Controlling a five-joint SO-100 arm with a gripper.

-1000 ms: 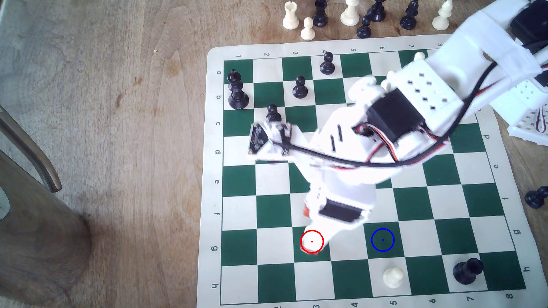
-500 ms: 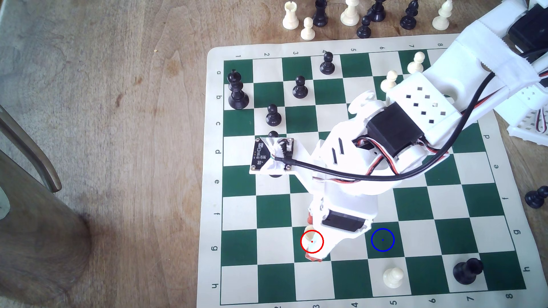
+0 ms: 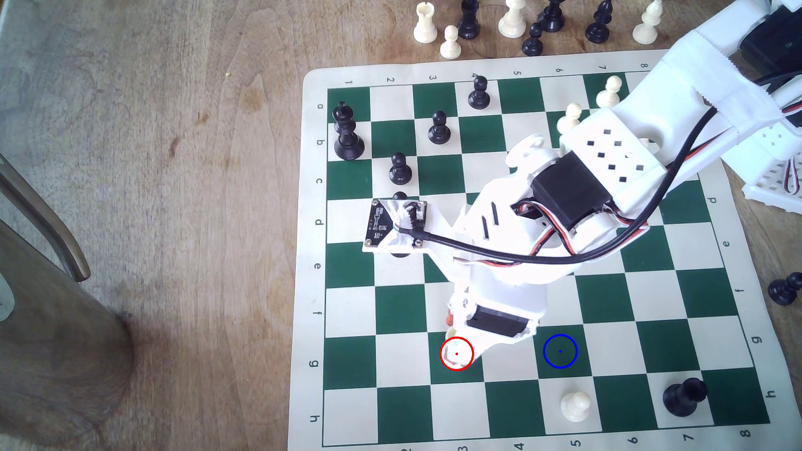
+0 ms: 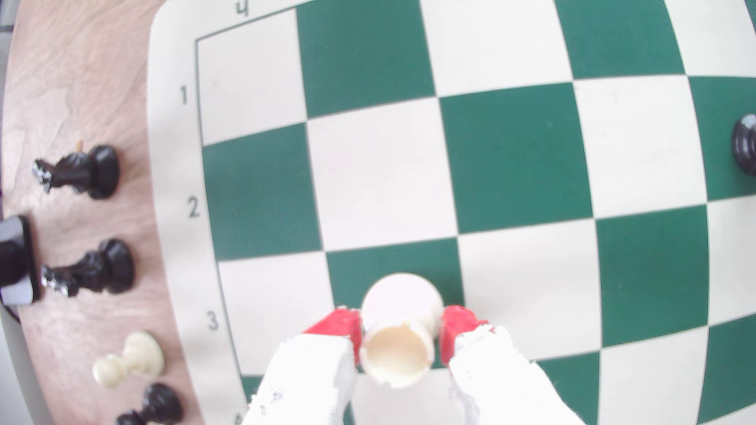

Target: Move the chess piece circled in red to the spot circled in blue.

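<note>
The white printed gripper with red pads (image 4: pixel 401 337) is sitting right around the short cream-white rook-like chess piece (image 4: pixel 399 327), one pad on each side, touching or nearly touching, so it's looking clamped on. The piece is standing upright between the jaws on its green square. The blue-ringed dark green square (image 3: pixel 560 351) is lying toward the exterior view's right of the gripper, same row, one cream square between.

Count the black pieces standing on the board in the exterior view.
6: a king on b1, pawns on a4, b3, c2, a piece on d2 mostly under the wrist camera, a piece on h7. The arm may hide more.
</note>
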